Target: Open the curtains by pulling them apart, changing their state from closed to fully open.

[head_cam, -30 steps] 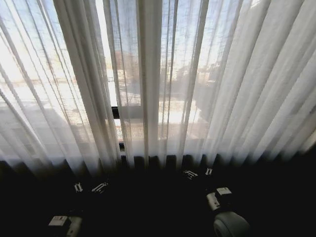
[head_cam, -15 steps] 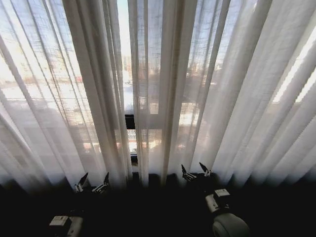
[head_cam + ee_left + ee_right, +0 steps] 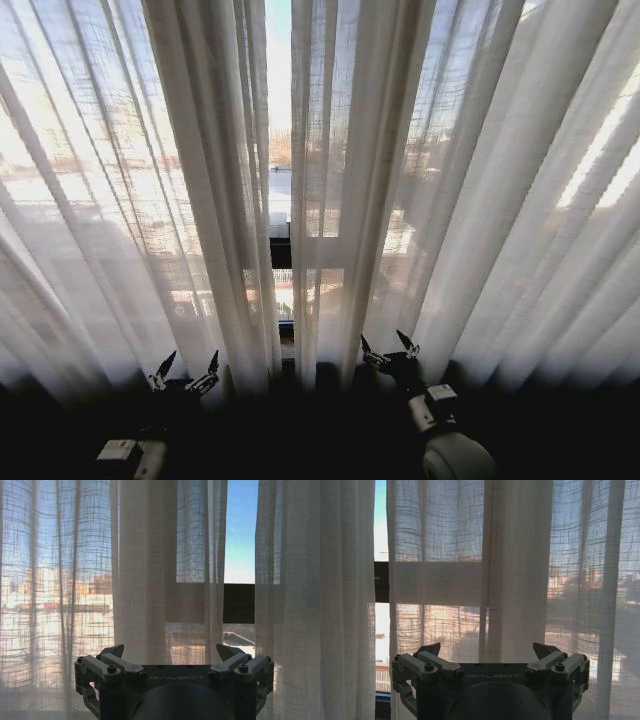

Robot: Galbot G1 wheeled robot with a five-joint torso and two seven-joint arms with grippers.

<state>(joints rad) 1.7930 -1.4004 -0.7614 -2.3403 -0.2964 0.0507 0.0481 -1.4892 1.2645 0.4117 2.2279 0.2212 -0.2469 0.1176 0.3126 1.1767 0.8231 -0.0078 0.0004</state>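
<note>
Holding both arms low in front of me, I am keeping my left tool [image 3: 186, 368] and my right tool [image 3: 388, 349] spread wide, their dark pointed fingers gripping nothing. In the left wrist view my left tool [image 3: 170, 652] is facing the fabric without touching it, and in the right wrist view my right tool [image 3: 486, 650] is doing the same. Just beyond them, the tall sheer cream pleated curtains [image 3: 210, 200] are hanging as high as the window, the left panel in front of my left tool and the right panel in front of my right. A narrow gap is showing between the panels, where a dark horizontal window frame bar [image 3: 281, 252] and blue sky are visible.
</note>
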